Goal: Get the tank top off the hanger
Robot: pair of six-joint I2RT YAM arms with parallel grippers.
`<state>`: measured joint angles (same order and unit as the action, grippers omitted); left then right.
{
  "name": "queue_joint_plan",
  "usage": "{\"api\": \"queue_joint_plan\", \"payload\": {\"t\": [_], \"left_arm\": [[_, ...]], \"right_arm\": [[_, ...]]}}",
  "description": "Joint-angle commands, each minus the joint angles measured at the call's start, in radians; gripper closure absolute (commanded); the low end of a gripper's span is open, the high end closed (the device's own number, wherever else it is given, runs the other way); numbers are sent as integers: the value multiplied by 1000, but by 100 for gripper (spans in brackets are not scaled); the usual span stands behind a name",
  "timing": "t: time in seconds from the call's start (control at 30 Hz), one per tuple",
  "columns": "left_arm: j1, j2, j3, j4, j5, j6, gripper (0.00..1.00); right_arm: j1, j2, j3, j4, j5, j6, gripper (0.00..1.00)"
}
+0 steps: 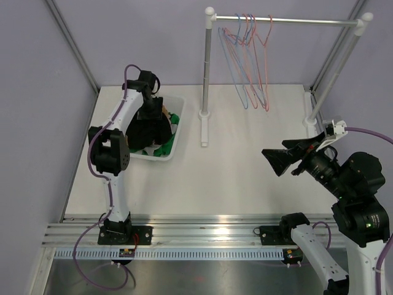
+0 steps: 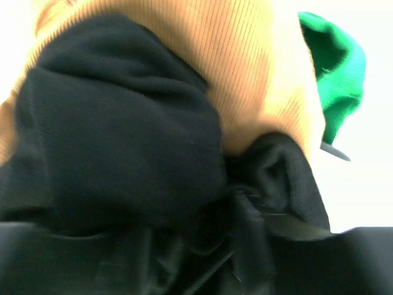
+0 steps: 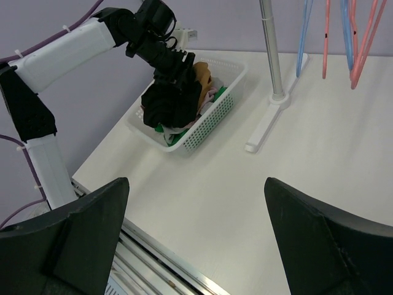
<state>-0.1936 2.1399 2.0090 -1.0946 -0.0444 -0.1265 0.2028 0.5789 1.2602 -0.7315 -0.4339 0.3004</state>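
- White-shelled left arm (image 1: 123,107) is reaching forward from its base with the elbow up. Its wrist is bending down over the white perforated plastic basket (image 3: 212,120) at the far left of the white table (image 1: 233,184).
- Left gripper (image 3: 177,72) is pressing into the black soft knit tank top (image 3: 172,101). The cloth is partly hiding the fingers. They are standing about half open, but I cannot tell whether they are gripping it.
- Tank top is lying bunched in the basket, draping over the other clothes. In the left wrist view it is showing as fuzzy matte folds filling most of the frame.
- Orange ribbed cloth (image 2: 245,61) is sitting just behind it, touching it. Bright green cloth (image 2: 334,74) is poking out at the side.
- Black right arm (image 1: 359,184) is sitting folded back at the near right, wrist raised above the table and pointing toward the basket.
- Right gripper (image 1: 273,161) is standing with its fingers spread fully apart, holding nothing.
- Thin blue and pink wire hangers (image 1: 249,61) are hanging bunched on the metal rail (image 1: 282,21) of the white-posted rack, well apart from the basket.
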Motion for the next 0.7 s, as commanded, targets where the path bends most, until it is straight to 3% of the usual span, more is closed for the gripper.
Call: {"api": "queue_joint_plan", "payload": {"t": [0.0,0.07,0.27,0.33,0.53,0.67], "left_arm": [[6,-115,-65,36,112,-82,42],[5,-156,-73,58,133,-99,33],[5,-323,-85,122,192,-127,20],[5,-396,-104,151,209,-130,1],[5,-534,-127,131,135,-133,1],[2,-766,-264,160,-3,-143,1]], "right_arm": [[3,22,36,-5,26,-38,1],[3,32,47,-23,44,-44,1],[3,62,48,-57,92,-73,1],[3,70,45,-77,113,-83,1],[3,104,76,-143,179,-96,1],[3,119,111,-206,259,-104,1]]}}
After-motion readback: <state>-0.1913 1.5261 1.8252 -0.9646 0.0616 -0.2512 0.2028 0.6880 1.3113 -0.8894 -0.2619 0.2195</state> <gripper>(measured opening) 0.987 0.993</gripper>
